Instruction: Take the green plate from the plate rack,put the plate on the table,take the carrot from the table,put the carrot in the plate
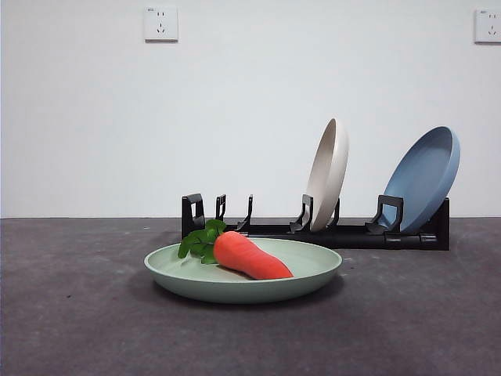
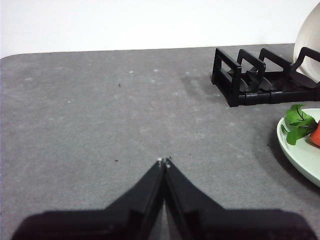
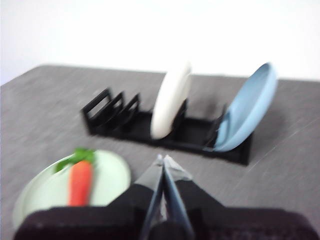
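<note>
The green plate (image 1: 243, 278) lies flat on the dark grey table (image 1: 70, 313), in front of the black plate rack (image 1: 313, 227). The carrot (image 1: 246, 254) rests inside the plate, its green leaves toward the rack's left end. In the left wrist view the plate's edge (image 2: 300, 150) and the carrot's leaves (image 2: 299, 122) show at one side, and my left gripper (image 2: 164, 162) is shut and empty over bare table. The blurred right wrist view shows my right gripper (image 3: 163, 159) shut and empty, above and to the right of the plate (image 3: 50, 187) and carrot (image 3: 80, 182). Neither arm shows in the front view.
A cream-white plate (image 1: 329, 172) and a blue plate (image 1: 423, 176) stand on edge in the rack's right slots. The rack's left slots (image 2: 240, 75) hold nothing. Two wall sockets (image 1: 160, 23) sit on the white wall behind.
</note>
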